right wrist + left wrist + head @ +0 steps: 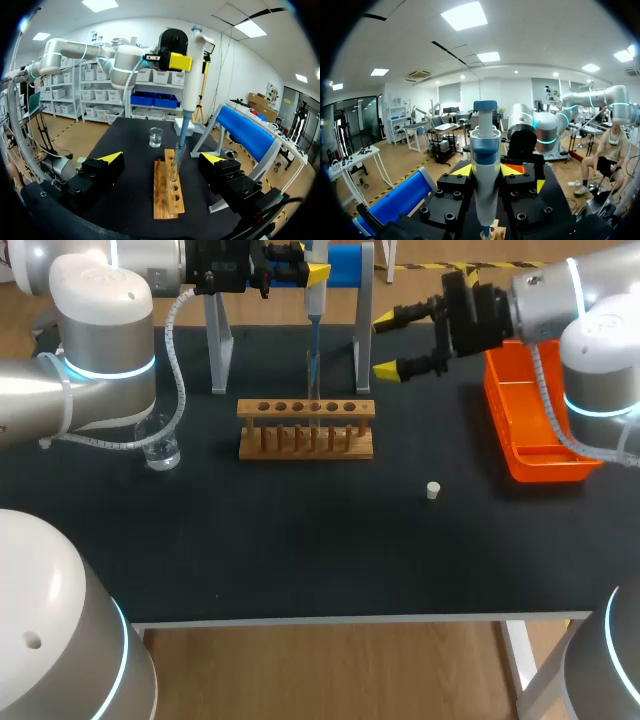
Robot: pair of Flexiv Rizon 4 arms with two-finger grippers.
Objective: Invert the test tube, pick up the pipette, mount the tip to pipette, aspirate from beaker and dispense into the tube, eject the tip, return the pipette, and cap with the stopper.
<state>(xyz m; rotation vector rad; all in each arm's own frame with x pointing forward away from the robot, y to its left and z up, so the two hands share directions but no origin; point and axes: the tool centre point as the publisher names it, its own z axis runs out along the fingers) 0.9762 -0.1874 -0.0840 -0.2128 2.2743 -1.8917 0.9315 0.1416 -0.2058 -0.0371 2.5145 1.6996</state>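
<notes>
My left gripper (312, 275) is shut on the white and blue pipette (314, 302), held upright over the wooden rack (305, 430). The pipette's blue tip reaches down into the test tube (313, 385), which stands upright in the rack. In the left wrist view the pipette (485, 170) sits between the yellow fingertips (462, 170). My right gripper (390, 343) hangs open just right of the tube; in its own view the gripper (161, 158) faces the tube (175, 165) and the pipette (192, 75). The beaker (160, 445) stands left of the rack. A white stopper (433, 490) lies on the mat, front right.
An orange tray (535, 430) sits at the right edge under my right arm. Behind the rack stands the pipette stand (345, 265), grey posts with a blue bar. The black mat ends at the table's front edge.
</notes>
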